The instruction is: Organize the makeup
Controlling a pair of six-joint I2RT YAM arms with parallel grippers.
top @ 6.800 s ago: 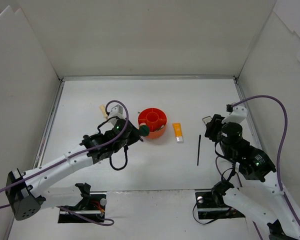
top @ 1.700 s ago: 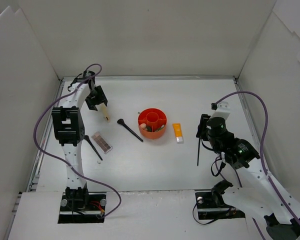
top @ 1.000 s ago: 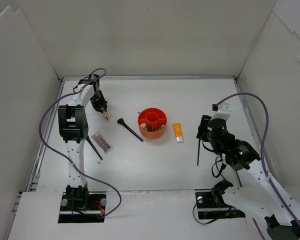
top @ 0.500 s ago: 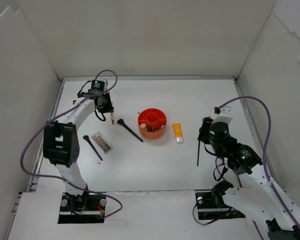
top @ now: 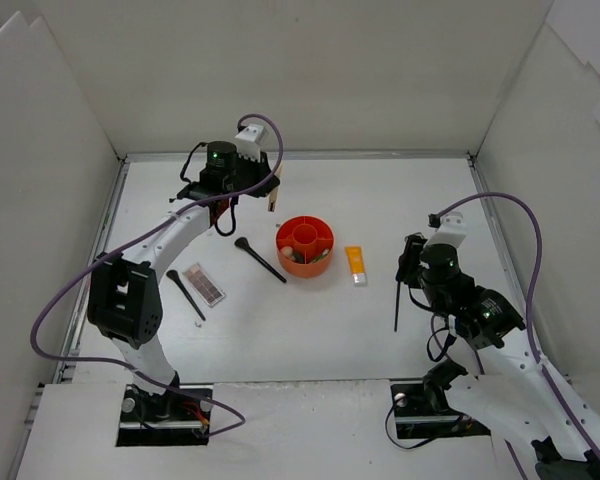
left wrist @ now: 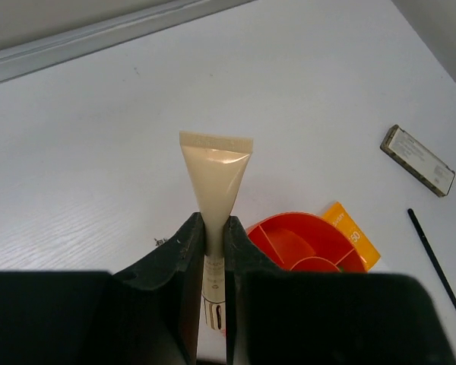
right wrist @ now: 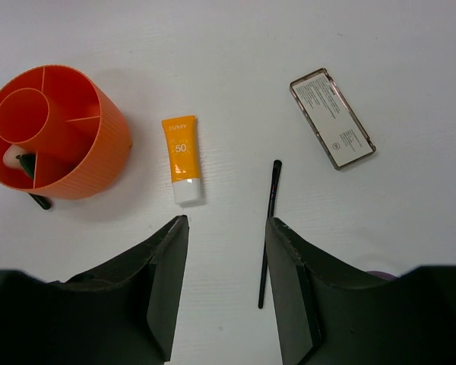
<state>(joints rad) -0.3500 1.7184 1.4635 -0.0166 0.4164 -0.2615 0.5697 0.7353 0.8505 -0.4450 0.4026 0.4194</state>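
Your left gripper [left wrist: 213, 224] pinches the beige squeeze tube [left wrist: 215, 179], with the jaws pressed onto its narrow lower part. The tube's long axis runs crosswise to the fingers. Its flat crimped end points up and its cap end sticks out below the jaws. It hangs over the white table [top: 430, 200], behind and to the left of the red-orange round compartmented holder [top: 304, 245], and does not touch it.

Your right gripper [right wrist: 228, 285] has its jaws spread with nothing between them. It hovers above the orange tube [right wrist: 181, 158] and the thin black brush [right wrist: 268, 232].

The count is one beige tube, one orange tube, three black brushes, two palettes and one holder.
- **Orange tube:** it lies just right of the holder with its white cap toward the near edge, its long axis running near to far.
- **Thin black brush:** it lies almost parallel to the orange tube, further right.
- **Round-headed black brush [top: 259, 259]:** it lies on a diagonal with its head at the far left, and its handle ends close to the holder.
- **Short black brush [top: 185, 294]:** it lies on the same slant, just beside the brown-pink eyeshadow palette [top: 204, 285].
- **Labelled rectangular palette [right wrist: 332, 118]:** it lies tilted beyond the thin brush.

One compartment of the holder holds a pale item and a dark green item, but you cannot tell what they are.
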